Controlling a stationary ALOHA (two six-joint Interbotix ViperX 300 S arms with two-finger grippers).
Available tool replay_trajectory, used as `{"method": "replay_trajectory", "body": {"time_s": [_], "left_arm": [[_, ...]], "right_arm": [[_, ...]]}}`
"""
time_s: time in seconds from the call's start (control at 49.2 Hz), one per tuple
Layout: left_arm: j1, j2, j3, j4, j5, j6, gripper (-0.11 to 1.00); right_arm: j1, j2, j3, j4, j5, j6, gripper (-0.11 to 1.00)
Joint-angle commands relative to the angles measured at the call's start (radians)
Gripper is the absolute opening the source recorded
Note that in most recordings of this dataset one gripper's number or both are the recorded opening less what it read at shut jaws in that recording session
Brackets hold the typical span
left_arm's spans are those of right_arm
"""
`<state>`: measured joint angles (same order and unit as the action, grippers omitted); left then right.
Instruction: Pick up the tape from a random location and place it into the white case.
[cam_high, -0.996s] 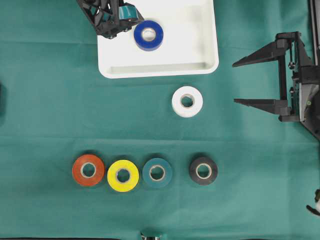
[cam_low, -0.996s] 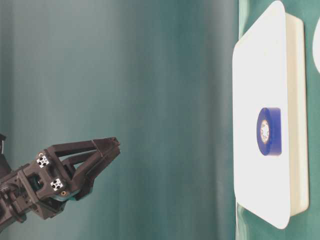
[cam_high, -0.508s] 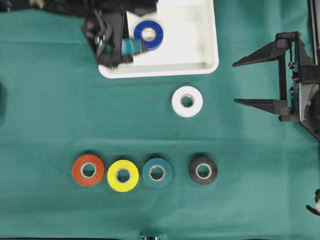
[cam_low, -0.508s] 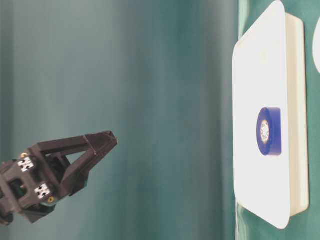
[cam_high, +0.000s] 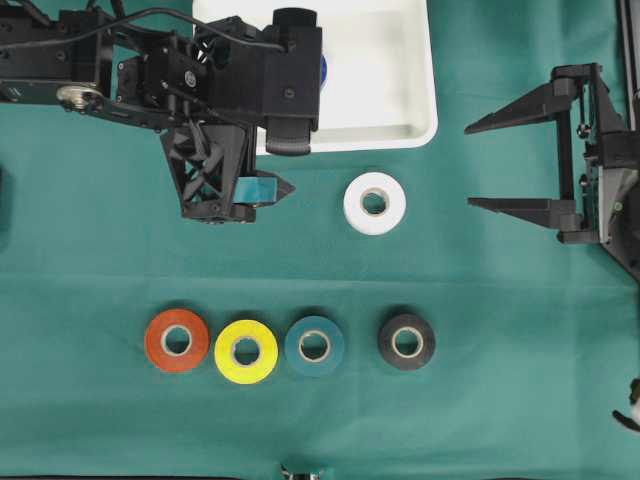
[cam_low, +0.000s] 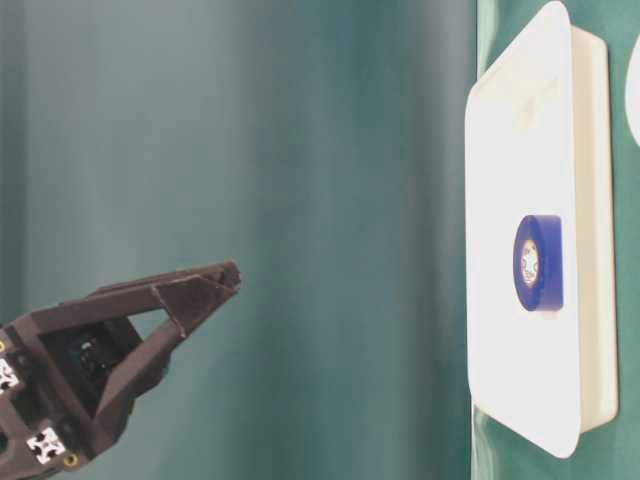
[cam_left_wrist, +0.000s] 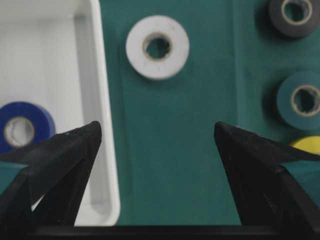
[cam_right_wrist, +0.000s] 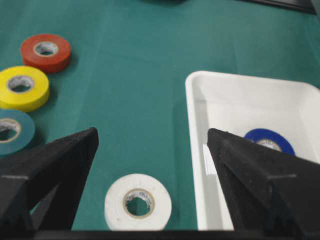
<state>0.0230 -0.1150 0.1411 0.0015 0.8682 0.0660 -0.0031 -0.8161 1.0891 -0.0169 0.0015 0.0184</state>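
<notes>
Both arms' jaws wide apart

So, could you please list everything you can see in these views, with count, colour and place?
white case: one, white, top centre of the overhead view.
blue tape roll: one, blue, lying inside the case.
white tape roll: one, white, on the cloth just below the case.
red tape roll: one, red, left end of the lower row.
yellow tape roll: one, yellow, beside the red.
teal tape roll: one, teal, right of the yellow.
black tape roll: one, black, right end of the row.
green cloth: one, covering the table.
left gripper: fingers open, empty, by the case's edge.
right gripper: fingers open, empty, at the right.
</notes>
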Motion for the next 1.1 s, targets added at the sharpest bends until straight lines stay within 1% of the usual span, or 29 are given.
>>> {"method": "replay_trajectory", "body": {"time_s": [0.0,0.122,0.285,0.467,0.65,0.813,0.915,1.077], "left_arm": [[0.0,-0.043,-0.003,0.002,-0.003,0.0,0.98],[0.002,-0.081,0.026,0.002,-0.009,0.0,0.98],[0.003,-0.16,0.115,0.002,-0.04,0.0,0.98],[0.003,-0.287,0.262,-0.003,-0.152,-0.002,0.98],[0.003,-0.489,0.442,-0.003,-0.295,-0.002,0.98],[0.003,-0.635,0.575,-0.003,-0.394,-0.002,0.98],[0.003,-0.687,0.653,-0.003,-0.439,-0.002,0.98],[0.003,-0.727,0.764,-0.006,-0.526,-0.002,0.98]], "right_arm": [[-0.002,0.002,-0.028,0.003,-0.002,0.002,0.9],[-0.002,0.0,-0.029,0.003,0.008,0.002,0.9],[0.0,-0.002,-0.028,0.003,0.012,0.002,0.9],[-0.002,-0.003,-0.029,0.003,0.012,0.002,0.9],[0.0,-0.003,-0.029,0.003,0.012,0.002,0.9],[0.0,-0.003,-0.028,0.003,0.011,0.002,0.9],[-0.002,-0.003,-0.028,0.003,0.009,0.002,0.9],[-0.002,-0.003,-0.028,0.005,0.011,0.002,0.9]]}}
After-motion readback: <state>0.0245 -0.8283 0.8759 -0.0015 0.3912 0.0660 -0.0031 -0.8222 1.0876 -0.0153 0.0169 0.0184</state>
